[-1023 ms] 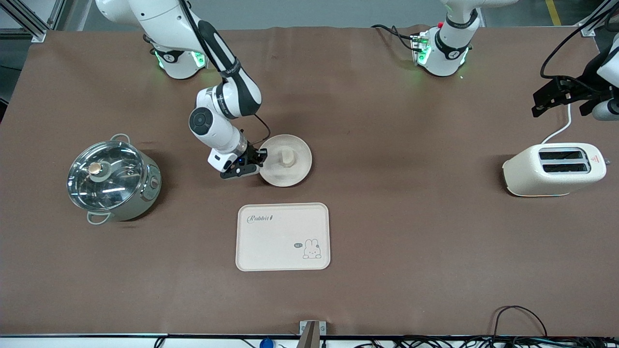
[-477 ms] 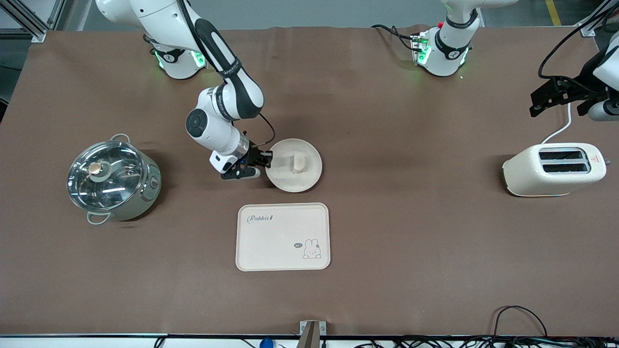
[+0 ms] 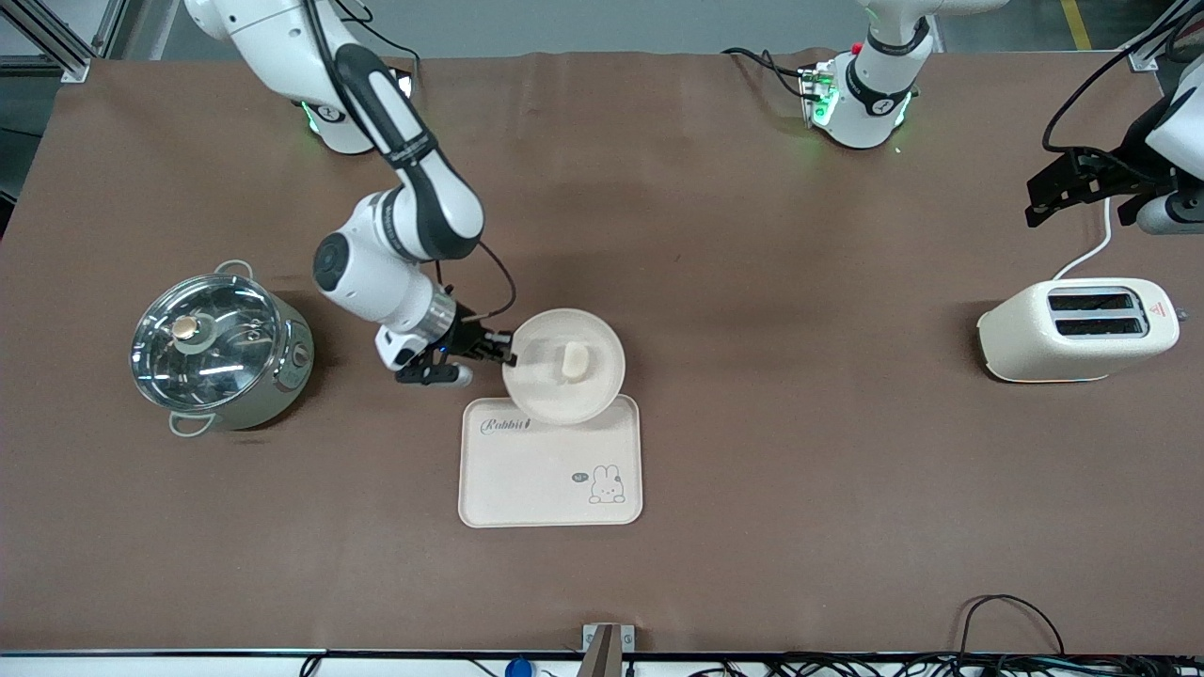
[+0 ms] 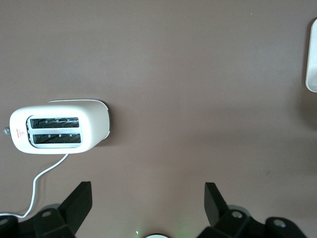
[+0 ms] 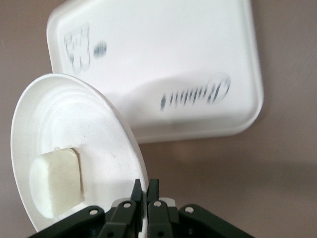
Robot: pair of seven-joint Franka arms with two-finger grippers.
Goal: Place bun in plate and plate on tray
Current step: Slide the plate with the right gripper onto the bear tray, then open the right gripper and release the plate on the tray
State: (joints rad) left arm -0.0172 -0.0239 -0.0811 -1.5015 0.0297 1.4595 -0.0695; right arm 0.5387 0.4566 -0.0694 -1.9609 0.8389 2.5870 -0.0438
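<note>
- Brown table (image 3: 752,282): right end effector (image 3: 503,352) pinches the plate (image 3: 562,369) rim, bun (image 3: 572,361) aboard, over the tray (image 3: 550,470) edge.
- Keep the plate level, apparently lifted; centre, then lower.
- Left end effector (image 4: 146,208), spread, waits over bare table beside the toaster (image 3: 1077,329).

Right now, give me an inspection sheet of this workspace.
Surface: brown table, flat.
Job's things: bun in plate; plate lifted, overlapping the rim of the tray.
Clutter: lidded pot toward the right arm's end; toaster toward the left arm's end.
Grippers: right claw clamps the plate's rim; left claw open, waiting over bare table beside the toaster.
Cables: toaster cord.
Surroundings: grey floor, a third arm at the back.
</note>
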